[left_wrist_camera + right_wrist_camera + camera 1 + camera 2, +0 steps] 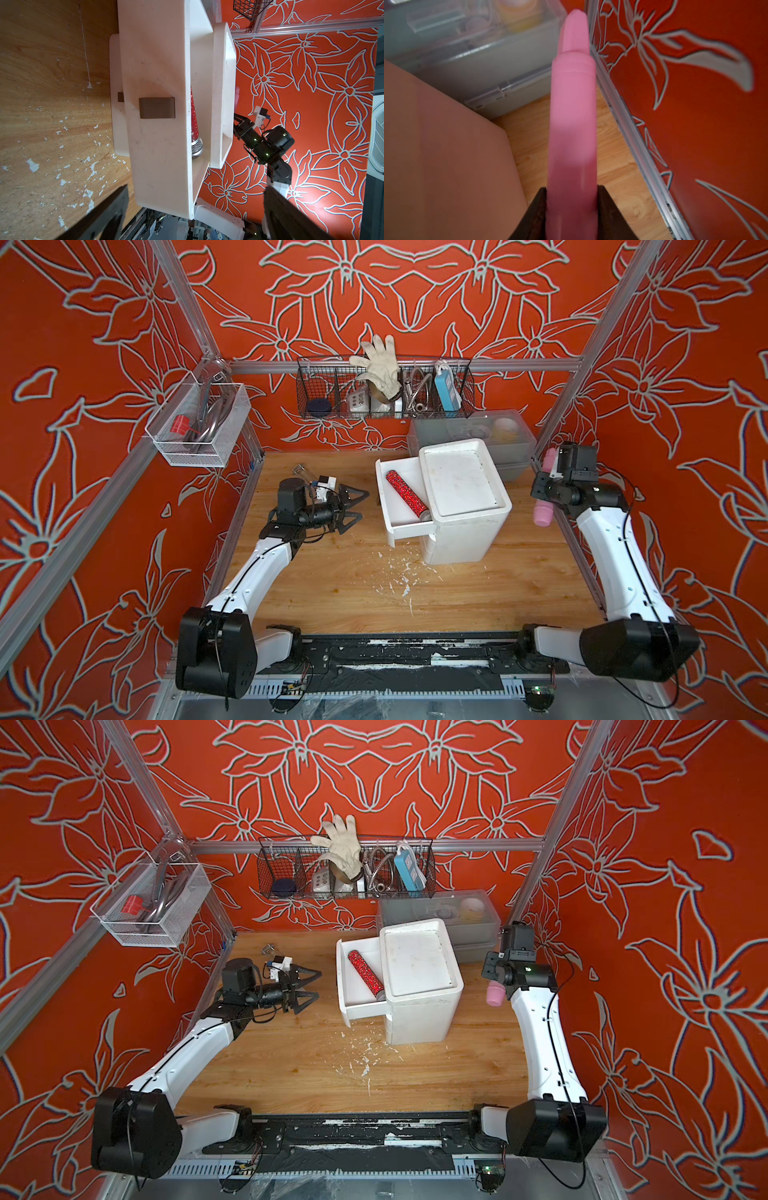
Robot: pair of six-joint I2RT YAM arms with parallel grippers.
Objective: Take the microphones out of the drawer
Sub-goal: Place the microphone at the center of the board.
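I hold the left gripper released beside the drawer, microphone inside it, right gripper grasping a pink tube.

The microphone is glittery red with a silver mesh head, the drawer white. The tube is plain pink, the walls orange with pale flower outlines.

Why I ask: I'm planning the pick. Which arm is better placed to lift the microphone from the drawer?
Left. The left tool is open, empty, facing the open drawer where the microphone lies. The right tool is shut on a pink object, away from the drawer.
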